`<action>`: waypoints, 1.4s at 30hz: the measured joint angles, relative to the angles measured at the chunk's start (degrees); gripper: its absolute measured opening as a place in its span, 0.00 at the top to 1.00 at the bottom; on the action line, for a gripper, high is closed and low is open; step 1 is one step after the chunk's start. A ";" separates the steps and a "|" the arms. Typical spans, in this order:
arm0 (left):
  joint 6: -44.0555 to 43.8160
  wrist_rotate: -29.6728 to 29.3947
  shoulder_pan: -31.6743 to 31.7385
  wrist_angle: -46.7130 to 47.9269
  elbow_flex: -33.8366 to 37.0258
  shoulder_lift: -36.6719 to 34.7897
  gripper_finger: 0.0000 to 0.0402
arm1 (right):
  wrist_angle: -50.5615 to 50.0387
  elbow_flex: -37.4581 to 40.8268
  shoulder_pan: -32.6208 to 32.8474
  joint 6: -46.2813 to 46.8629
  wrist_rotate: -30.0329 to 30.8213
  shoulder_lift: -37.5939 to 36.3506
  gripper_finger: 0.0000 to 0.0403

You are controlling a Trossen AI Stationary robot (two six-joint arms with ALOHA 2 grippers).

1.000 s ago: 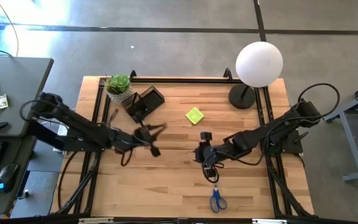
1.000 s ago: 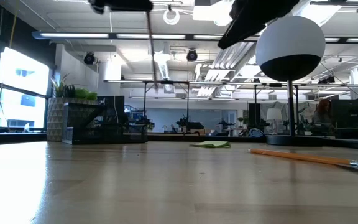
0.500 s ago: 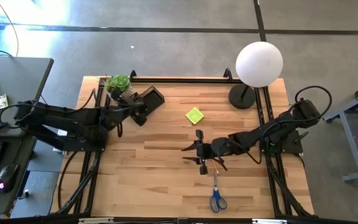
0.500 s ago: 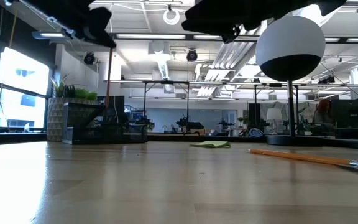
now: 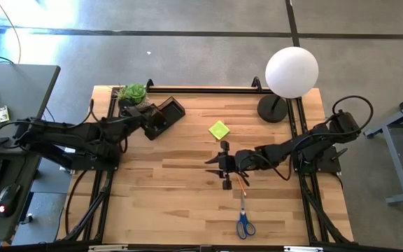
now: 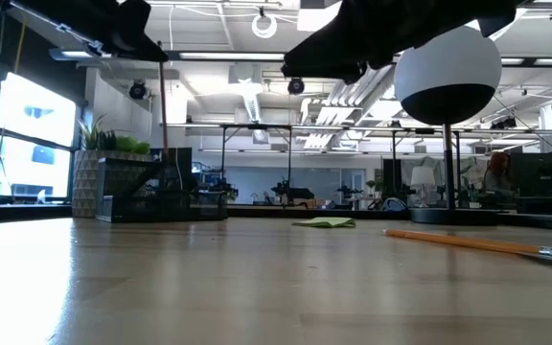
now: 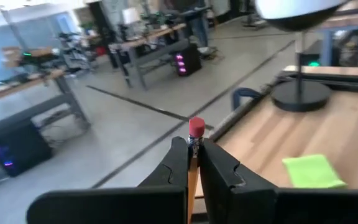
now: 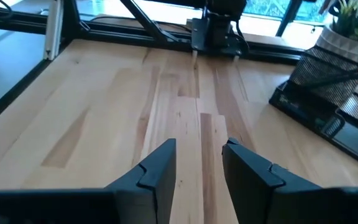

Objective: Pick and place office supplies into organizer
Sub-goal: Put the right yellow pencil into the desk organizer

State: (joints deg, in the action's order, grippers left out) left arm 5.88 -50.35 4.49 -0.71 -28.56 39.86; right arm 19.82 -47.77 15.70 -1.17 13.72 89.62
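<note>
Your left gripper [image 7: 193, 163] hangs above the dark mesh rectangular organizer [image 5: 163, 116] at the worktop's [image 5: 187, 203] rear left, fingers pinching an orange-wood pencil [image 7: 194, 155] upright. The yellow-green square sticky-note pad [image 5: 219, 129] lies mid-worktop. Your right gripper [image 5: 224, 168] hovers nearby, fingers spread, beside another orange pencil [image 5: 241, 183]; blue-handled scissors [image 5: 244, 224] lie nearer the front.

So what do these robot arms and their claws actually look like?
Both are slim, jointed and matte black, trailing looping black cables. The left claw and the right claw each end in two flat, angular black fingers. No markings show.
</note>
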 joint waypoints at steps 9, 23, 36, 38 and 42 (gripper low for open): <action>-1.50 -3.52 0.00 11.03 -1.90 -5.15 0.99 | -1.23 0.00 0.02 0.50 0.00 0.00 0.70; -16.38 -7.77 0.04 22.85 -1.83 -5.08 0.99 | -1.23 0.00 0.02 2.56 0.00 0.00 0.70; -25.27 -6.61 0.04 28.75 -1.81 -4.34 0.98 | -1.31 0.00 0.07 5.27 0.00 0.00 0.70; -27.11 -6.66 0.04 29.74 -1.81 -3.77 0.97 | -1.32 -0.02 0.07 5.29 0.00 0.07 0.70; -28.36 -7.35 0.04 30.08 -1.79 -2.47 0.90 | -1.52 -0.02 0.07 5.43 0.00 0.07 0.70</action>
State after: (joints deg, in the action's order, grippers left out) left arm -22.48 -57.70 4.54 29.36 -30.35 37.40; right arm 18.30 -47.79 15.77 4.27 13.72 89.69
